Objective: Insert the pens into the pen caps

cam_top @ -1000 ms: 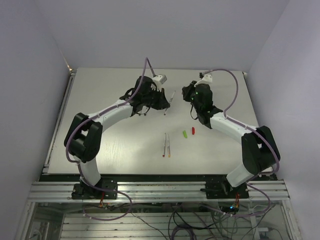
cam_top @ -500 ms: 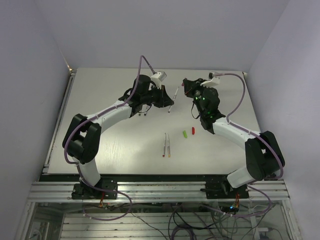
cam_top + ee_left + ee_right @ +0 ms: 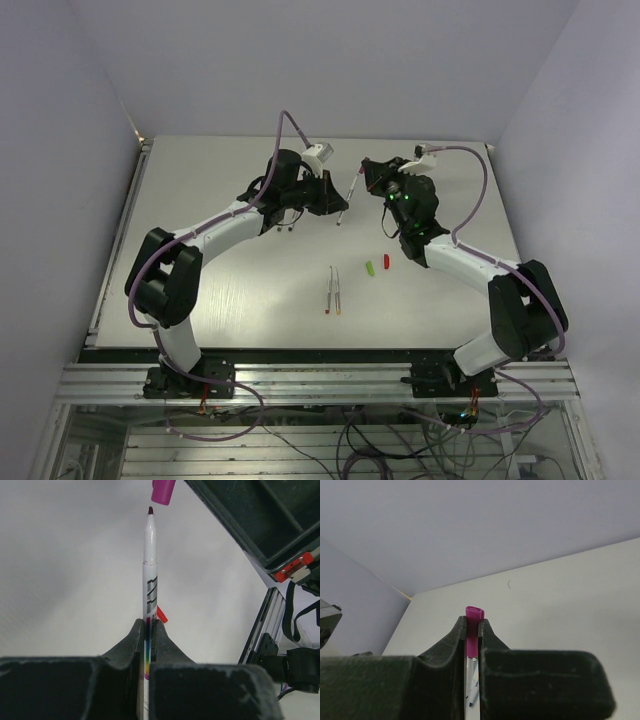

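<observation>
My left gripper (image 3: 338, 205) (image 3: 150, 624) is shut on a white pen (image 3: 149, 575) with a dark purple tip and holds it tilted above the table; the pen also shows in the top view (image 3: 349, 195). My right gripper (image 3: 368, 181) (image 3: 471, 623) is shut on a magenta pen cap (image 3: 474, 622). In the left wrist view the cap (image 3: 163, 490) hangs just beyond the pen's tip, a little to its right, with a small gap. Two more pens (image 3: 334, 290) lie side by side on the table. A green cap (image 3: 369, 268) and a red cap (image 3: 386, 261) lie near them.
The red cap (image 3: 161, 614) shows behind my left fingers. The right arm's dark body (image 3: 260, 525) fills the upper right of the left wrist view. The table's back edge and the wall are close behind both grippers.
The left gripper lifted the pen and shifted right. The right gripper rose and turned with the cap, and now it sits close to the pen's tip.
</observation>
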Controlling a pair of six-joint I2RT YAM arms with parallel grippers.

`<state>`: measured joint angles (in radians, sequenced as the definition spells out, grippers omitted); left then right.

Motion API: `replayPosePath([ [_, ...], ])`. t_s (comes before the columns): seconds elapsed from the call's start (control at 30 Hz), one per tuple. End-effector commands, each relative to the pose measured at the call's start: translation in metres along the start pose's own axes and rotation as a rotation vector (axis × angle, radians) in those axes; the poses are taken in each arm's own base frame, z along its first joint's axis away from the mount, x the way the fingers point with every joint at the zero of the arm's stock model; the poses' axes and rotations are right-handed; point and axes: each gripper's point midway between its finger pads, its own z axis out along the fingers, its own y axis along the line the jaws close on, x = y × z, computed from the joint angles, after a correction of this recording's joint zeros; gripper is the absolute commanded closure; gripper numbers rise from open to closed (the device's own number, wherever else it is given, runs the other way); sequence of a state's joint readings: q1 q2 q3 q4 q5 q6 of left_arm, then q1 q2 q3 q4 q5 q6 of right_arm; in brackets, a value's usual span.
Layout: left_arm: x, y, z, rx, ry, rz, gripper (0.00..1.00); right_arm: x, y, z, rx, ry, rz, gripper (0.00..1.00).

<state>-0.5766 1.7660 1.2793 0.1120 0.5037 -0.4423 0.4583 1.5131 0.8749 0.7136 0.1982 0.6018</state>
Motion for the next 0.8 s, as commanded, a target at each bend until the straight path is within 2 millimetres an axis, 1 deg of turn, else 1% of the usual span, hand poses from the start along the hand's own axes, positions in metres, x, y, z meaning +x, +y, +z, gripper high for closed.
replayPosePath([
  [0.0, -0.014, -0.012, -0.006, 0.052, -0.043, 0.028, 0.93, -0.005, 0.009, 0.006, -0.033, -0.016, 0.01, 1.0],
  [0.3, -0.013, -0.012, -0.004, 0.056, -0.04, 0.025, 0.93, 0.0, 0.01, 0.006, -0.044, 0.0, 0.008, 1.0],
  [0.47, -0.016, -0.011, -0.004, 0.048, -0.056, 0.021, 0.93, 0.003, 0.011, 0.006, -0.054, 0.016, 0.007, 1.0],
  [0.77, -0.026, -0.01, -0.003, 0.038, -0.097, 0.023, 0.93, 0.019, 0.015, 0.0, -0.09, 0.09, 0.011, 1.0],
])
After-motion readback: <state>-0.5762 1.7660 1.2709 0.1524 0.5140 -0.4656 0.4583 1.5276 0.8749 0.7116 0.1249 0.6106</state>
